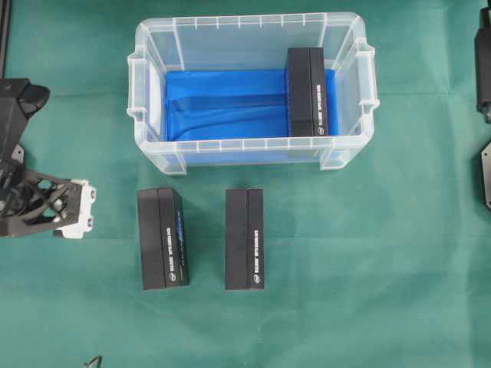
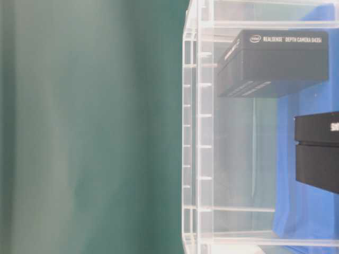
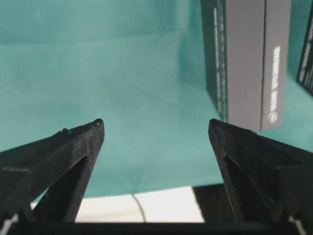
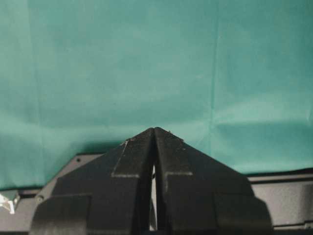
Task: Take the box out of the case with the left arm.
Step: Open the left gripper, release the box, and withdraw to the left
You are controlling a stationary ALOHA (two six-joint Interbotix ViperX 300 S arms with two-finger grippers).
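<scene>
The case (image 1: 153, 46) is a clear tub with a blue floor, standing at the back middle of the green cloth. One black box (image 1: 307, 92) lies inside it against the right wall, and it shows through the clear wall (image 2: 198, 132) as the box (image 2: 275, 61) in the table-level view. My left gripper (image 1: 86, 211) hovers at the left, well outside the case, open and empty. In the left wrist view its fingertips (image 3: 93, 129) stand far apart over bare cloth. My right gripper (image 4: 154, 129) is shut on nothing.
Two more black boxes (image 1: 163, 238) (image 1: 245, 238) lie side by side on the cloth in front of the case. The nearer one (image 3: 249, 58) is ahead and right of my left jaws. The right arm (image 1: 483, 69) sits at the right edge.
</scene>
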